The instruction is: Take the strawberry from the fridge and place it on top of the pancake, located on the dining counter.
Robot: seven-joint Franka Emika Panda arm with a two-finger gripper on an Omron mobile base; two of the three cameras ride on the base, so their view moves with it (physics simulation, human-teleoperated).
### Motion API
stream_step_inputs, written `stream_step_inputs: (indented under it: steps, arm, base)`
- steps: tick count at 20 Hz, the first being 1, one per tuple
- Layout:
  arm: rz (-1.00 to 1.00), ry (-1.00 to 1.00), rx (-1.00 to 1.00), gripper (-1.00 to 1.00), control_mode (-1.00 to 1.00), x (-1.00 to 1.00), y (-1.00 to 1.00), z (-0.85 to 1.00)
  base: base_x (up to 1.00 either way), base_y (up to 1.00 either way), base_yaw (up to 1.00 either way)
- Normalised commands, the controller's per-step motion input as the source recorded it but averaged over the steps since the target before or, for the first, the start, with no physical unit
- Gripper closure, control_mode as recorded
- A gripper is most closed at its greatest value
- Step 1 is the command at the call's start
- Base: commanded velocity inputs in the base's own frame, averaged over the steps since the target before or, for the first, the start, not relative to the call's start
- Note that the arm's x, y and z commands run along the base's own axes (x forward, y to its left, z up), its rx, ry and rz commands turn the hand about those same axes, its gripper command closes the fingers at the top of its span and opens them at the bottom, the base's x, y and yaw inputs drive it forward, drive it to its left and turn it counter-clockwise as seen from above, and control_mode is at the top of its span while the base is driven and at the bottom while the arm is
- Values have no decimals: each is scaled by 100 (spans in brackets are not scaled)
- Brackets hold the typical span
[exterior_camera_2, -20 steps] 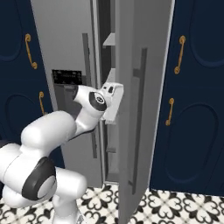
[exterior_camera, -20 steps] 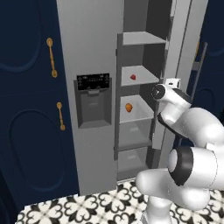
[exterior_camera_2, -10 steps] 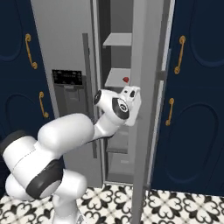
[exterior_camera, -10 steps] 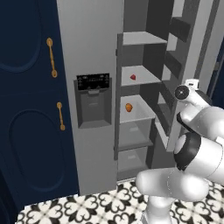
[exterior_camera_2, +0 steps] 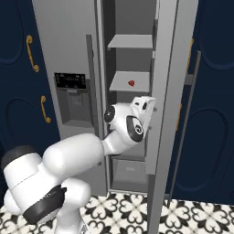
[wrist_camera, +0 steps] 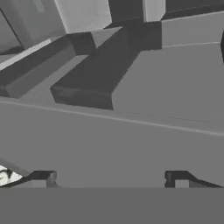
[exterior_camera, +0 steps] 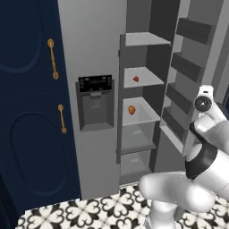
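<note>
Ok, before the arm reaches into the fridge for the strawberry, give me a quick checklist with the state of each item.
1. Fridge right door swung open, shelves exposed: ok.
2. Strawberry in sight, lying on its shelf: ok.
3. Not mixed up with the orange fruit, one shelf lower: ok.
4. Pincer open and empty, fingertips wide apart: ok.
5. Pincer aimed at the strawberry: not ok; hand view faces the grey door bins.
6. Free path from hand to shelf: cannot tell.
</note>
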Motion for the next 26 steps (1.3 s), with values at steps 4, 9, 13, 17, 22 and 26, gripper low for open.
stream_step_inputs:
  steps: [4,9,13,17,22,26]
  arm:
    - [0,0,17,-100,-100,-6,76,11]
    - [-18,0,50,-100,-100,4,59,1]
    - [-31,1,44,-100,-100,-7,99,18]
    - [-34,13,44,-100,-100,-13,86,29]
    - [-34,19,48,-100,-100,-43,85,30]
    - [-21,11,47,-100,-100,-100,29,46]
  base:
    - [0,0,0]
    - [0,0,0]
    - [0,0,0]
    - [0,0,0]
    - [0,0,0]
    - [0,0,0]
